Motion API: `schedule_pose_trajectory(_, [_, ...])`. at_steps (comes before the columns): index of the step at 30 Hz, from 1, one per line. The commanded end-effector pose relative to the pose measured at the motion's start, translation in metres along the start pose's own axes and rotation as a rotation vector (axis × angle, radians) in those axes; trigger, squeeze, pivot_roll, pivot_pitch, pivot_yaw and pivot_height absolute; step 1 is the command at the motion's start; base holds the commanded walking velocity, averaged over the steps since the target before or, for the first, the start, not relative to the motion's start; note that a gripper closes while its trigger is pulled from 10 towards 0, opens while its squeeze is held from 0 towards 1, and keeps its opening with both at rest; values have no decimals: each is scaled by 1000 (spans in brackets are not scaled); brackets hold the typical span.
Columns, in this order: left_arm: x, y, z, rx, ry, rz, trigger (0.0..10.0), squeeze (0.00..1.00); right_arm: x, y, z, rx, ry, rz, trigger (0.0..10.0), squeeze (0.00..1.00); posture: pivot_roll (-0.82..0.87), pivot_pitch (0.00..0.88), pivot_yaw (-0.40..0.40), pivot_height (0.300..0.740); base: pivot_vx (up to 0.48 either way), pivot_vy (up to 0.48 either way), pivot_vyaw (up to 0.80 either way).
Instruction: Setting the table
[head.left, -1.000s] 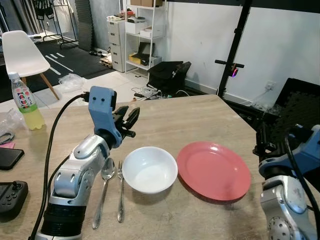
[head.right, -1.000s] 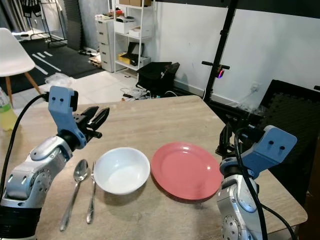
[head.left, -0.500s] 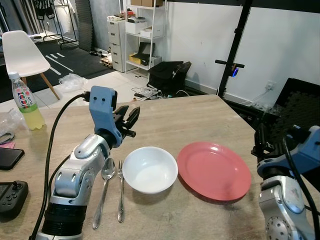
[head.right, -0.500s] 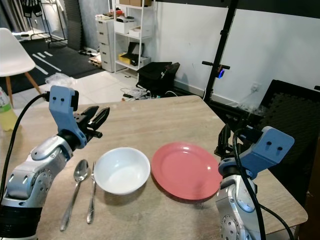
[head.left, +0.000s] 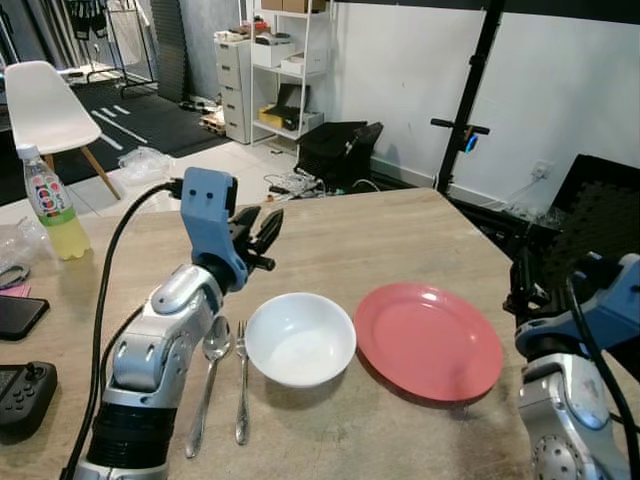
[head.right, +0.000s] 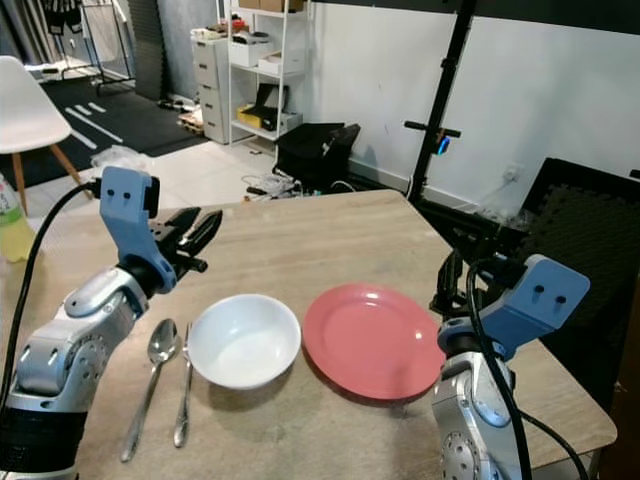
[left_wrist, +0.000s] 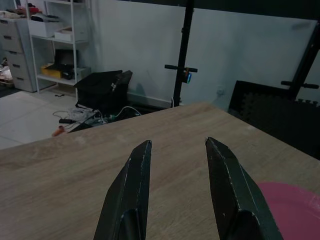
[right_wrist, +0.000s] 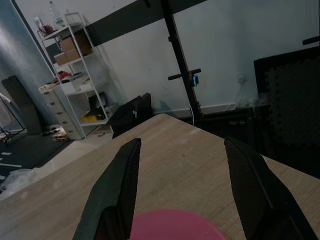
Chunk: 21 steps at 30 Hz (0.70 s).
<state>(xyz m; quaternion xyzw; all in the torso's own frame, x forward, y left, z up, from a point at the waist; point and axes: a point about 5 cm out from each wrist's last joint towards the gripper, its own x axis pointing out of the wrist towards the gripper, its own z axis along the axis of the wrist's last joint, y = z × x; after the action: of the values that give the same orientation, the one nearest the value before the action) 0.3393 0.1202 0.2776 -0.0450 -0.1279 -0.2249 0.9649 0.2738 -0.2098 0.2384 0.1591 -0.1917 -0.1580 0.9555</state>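
- the left gripper (head.left: 262, 228) hovers above the light wooden table (head.left: 370, 230), beyond the spoon, its black fingers parted and empty.
- the right gripper (right_wrist: 180, 192) sits at the table's right edge beside the round pink plate (head.left: 428, 340), fingers spread wide.
- the white round bowl (head.left: 300, 338) sits between the plate and the metal fork (head.left: 241, 380); the metal spoon (head.left: 208, 380) lies just left of the fork, perhaps touching it.
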Motion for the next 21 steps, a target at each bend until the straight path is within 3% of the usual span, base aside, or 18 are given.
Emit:
schedule_pose_trajectory(1, [3,-2,0,0,6,-3,10000,0,-1,-5,-1,2,9,-21,10000,0,-54,44,53,740,0,0,0])
schedule_pose_trajectory(9, [4,4,1,10,6,43,10000,0,3,2,-1,-15,1,7,10000,0,-20,55,55,740,0,0,0])
schedule_pose_trajectory(13, [-12,17,-12,-12,46,149,10000,0,-2,5,-4,-96,-29,18,10000,0,7,60,49,740,0,0,0])
schedule_pose_trajectory(16, [-22,15,-12,48,44,141,10000,0,-8,5,-9,-116,-11,39,10000,0,24,67,40,740,0,0,0])
schedule_pose_trajectory(19, [-35,13,-10,219,21,123,10000,0,-14,9,-9,-187,-25,78,10000,0,39,66,25,740,0,0,0])
schedule_pose_trajectory(21, [-41,11,-9,197,8,125,10000,0,-15,11,-6,-212,-44,89,10000,0,45,54,16,740,0,0,0])
